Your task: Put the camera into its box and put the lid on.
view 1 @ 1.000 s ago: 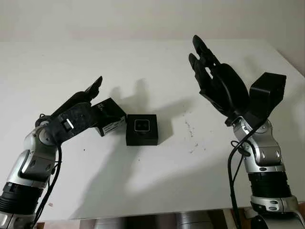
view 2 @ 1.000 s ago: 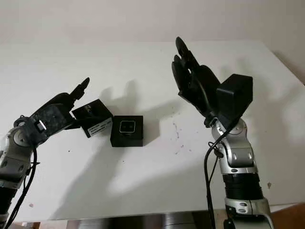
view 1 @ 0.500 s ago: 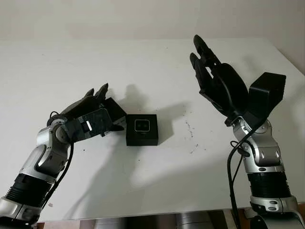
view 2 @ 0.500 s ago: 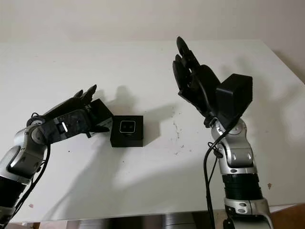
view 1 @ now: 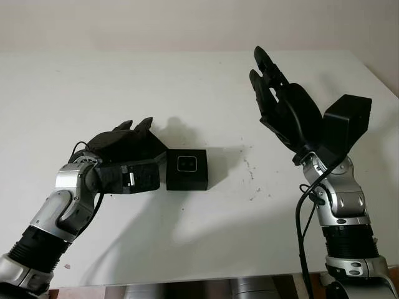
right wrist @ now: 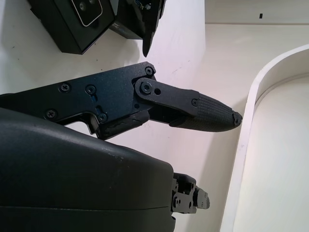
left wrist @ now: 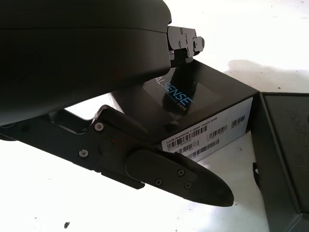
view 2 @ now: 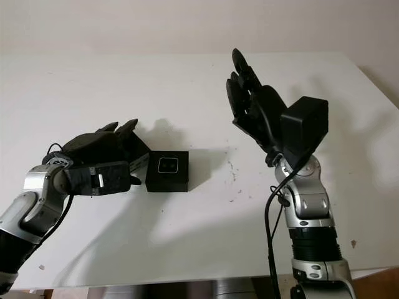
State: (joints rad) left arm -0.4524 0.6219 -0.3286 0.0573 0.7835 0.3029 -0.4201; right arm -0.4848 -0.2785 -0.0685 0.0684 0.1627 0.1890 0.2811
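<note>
The open black box [view 1: 186,169] sits at the table's middle with the camera [view 1: 186,163] inside, its square face up. Just left of it, touching its side, is the black lid [left wrist: 193,104] with a white barcode label. My left hand [view 1: 129,154] covers the lid from above, with its fingers [left wrist: 186,41] open over the top and the thumb [left wrist: 178,176] against the labelled side. The lid still stands on the table. My right hand [view 1: 283,109] is open, raised high above the table's right half, well away from the box [right wrist: 72,24].
The white table [view 1: 187,87] stretches wide behind and in front of the box. A few small dark specks [view 1: 250,174] mark the surface right of the box. The table's front edge runs near the picture bottom.
My left hand has come down from an open pose beside the lid and is over it, still open. The box and my right hand have hardly moved.
</note>
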